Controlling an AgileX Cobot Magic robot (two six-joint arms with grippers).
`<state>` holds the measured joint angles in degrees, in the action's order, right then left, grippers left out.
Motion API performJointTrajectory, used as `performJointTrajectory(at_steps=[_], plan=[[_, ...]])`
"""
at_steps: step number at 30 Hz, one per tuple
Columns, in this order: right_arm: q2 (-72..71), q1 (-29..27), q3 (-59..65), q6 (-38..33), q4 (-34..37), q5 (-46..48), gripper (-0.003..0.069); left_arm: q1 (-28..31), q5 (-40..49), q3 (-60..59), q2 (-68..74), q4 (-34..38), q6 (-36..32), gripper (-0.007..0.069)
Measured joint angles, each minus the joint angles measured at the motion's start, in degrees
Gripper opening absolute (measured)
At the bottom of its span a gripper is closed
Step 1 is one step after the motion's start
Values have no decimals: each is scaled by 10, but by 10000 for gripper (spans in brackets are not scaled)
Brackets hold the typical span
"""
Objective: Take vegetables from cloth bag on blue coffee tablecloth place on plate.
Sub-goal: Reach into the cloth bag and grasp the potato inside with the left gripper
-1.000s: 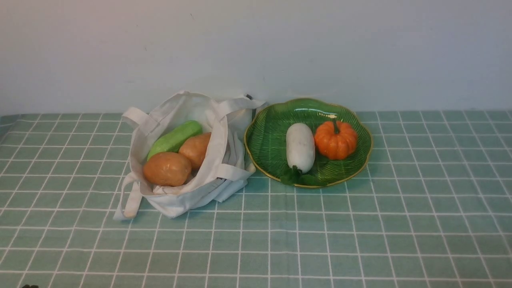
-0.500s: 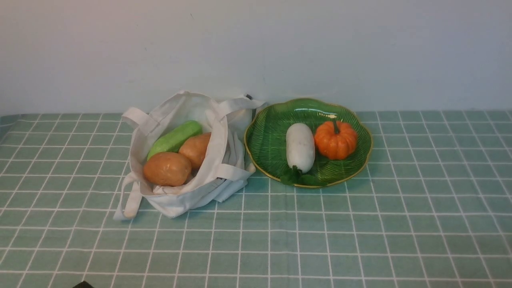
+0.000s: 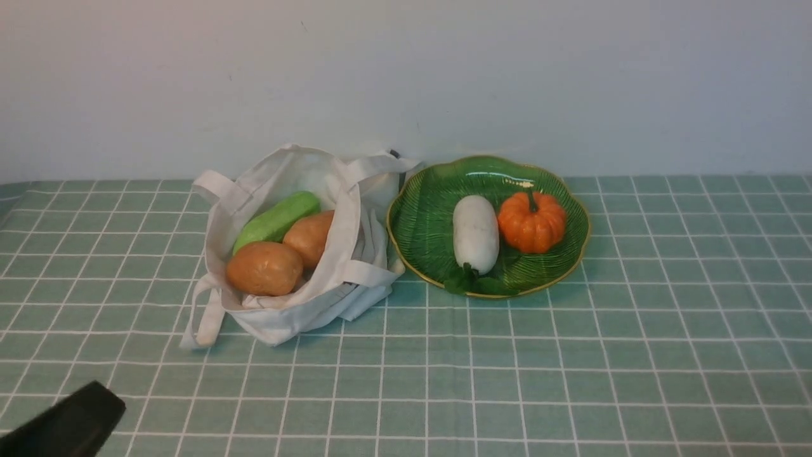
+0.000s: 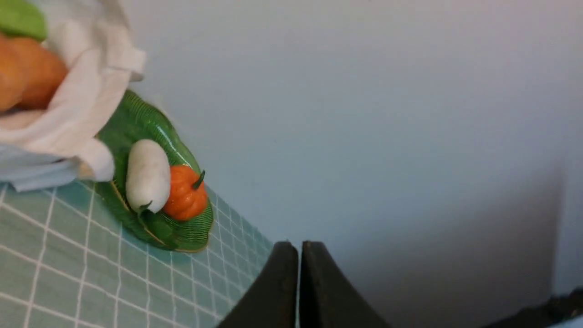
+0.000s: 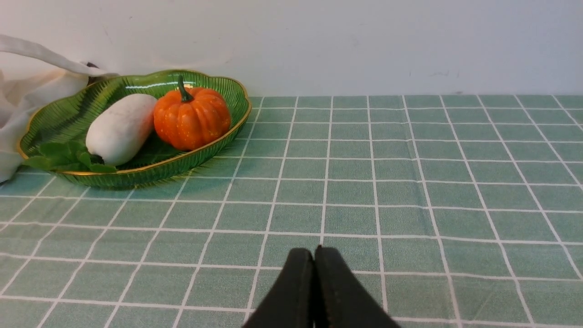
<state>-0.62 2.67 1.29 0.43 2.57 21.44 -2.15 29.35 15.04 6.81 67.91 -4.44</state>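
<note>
Pale teal-green tablecloth (image 3: 571,355) with white grid lines: covers the whole worktop, lies flat.

Soft off-white canvas tote bag (image 3: 285,320): slumps on the cloth left of centre, mouth open upward, strap handles trailing to front and back. Right edge just beside the plate; cannot tell whether touching.

Glossy dark green ribbed plate (image 3: 422,209) with scalloped gold rim: sits right of the bag, near the back wall.

Long light green toy cucumber (image 3: 277,221): in the bag, at the back, angled.

White oblong toy radish (image 3: 476,233) with green leaves: on the plate, left of centre.

Oval tan-brown nearer potato (image 3: 264,268) and matching farther potato (image 3: 311,236): in the bag, touching each other, farther one against the cucumber.

Small orange toy pumpkin (image 3: 531,222): on the plate, upright, just beside the radish.

Left hand (image 4: 298,248): fingers pressed together, nothing between them. Dark part of left arm (image 3: 63,425) at the near-left corner, well apart from the bag.

Right hand (image 5: 313,253): fingers pressed together, empty, low over bare cloth, well apart from the plate.
</note>
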Motion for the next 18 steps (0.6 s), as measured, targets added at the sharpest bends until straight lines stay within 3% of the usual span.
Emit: performJointTrajectory(at_steps=[5,8,11,14,18], plan=[[0,0,0,0,0,0,-16,0,190,154,195,-205,-7,-5],[0,0,0,0,0,0,-16,0,307,260,347,-364,-4,-5],[0,0,0,0,0,0,-16,0,362,346,467,-489,19,-5],[0,0,0,0,0,0,-16,0,369,422,564,-554,51,-1],[0,0,0,0,0,0,-16,-9,368,486,690,-566,77,45]])
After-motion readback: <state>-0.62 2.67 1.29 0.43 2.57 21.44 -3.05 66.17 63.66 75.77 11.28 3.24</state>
